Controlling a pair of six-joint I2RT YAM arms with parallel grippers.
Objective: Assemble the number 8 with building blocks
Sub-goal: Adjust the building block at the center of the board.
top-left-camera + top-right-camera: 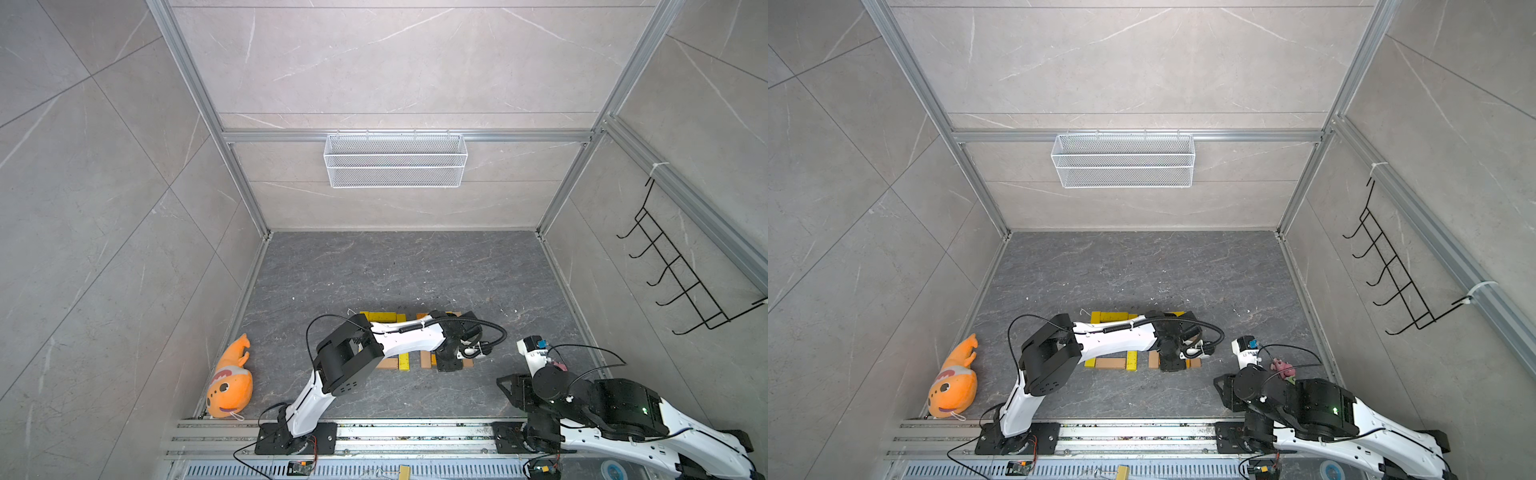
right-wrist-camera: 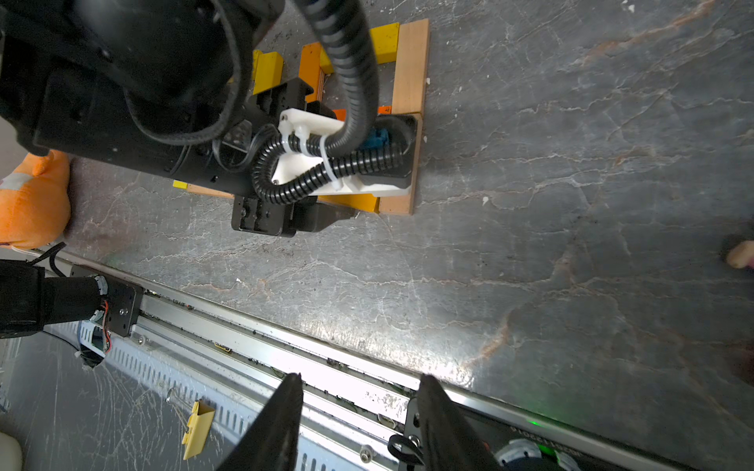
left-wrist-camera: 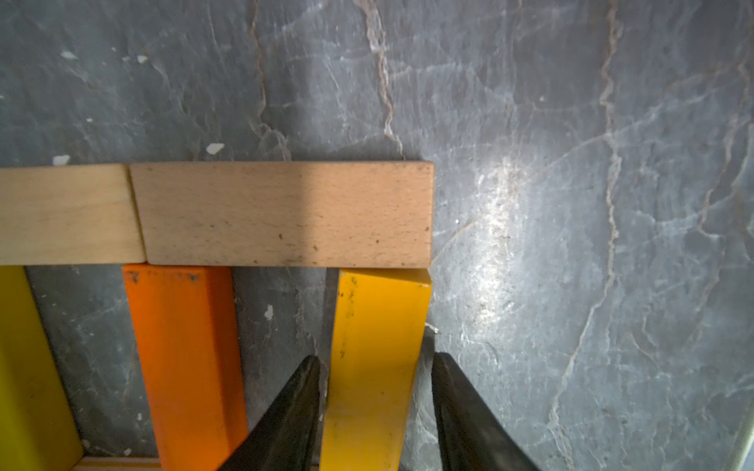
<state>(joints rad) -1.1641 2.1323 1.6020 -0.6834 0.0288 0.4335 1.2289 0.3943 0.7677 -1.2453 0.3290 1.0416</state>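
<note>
The yellow block (image 3: 379, 310) lies on the table (image 3: 571, 204) in the near row of the figure. Taking the far wall as 12, its long axis runs 9 to 3 o'clock. Its 3 o'clock end touches the long side of the tan block (image 3: 285, 212), level with that block's near corner. The orange block (image 3: 183, 346) lies parallel on its 12 o'clock side, with a strip of table between them. My left gripper (image 3: 374, 357) straddles the yellow block, pointing along it toward 3. The jaws stand slightly apart with a sliver of gap on each side, so I pinch nothing. My right gripper (image 2: 359, 377), jaws parted and empty, hangs over the rail (image 2: 245, 342) toward 5 o'clock, well apart. I judge my left should leave straight up or back toward 9, since any sideways move risks knocking the block askew
</note>
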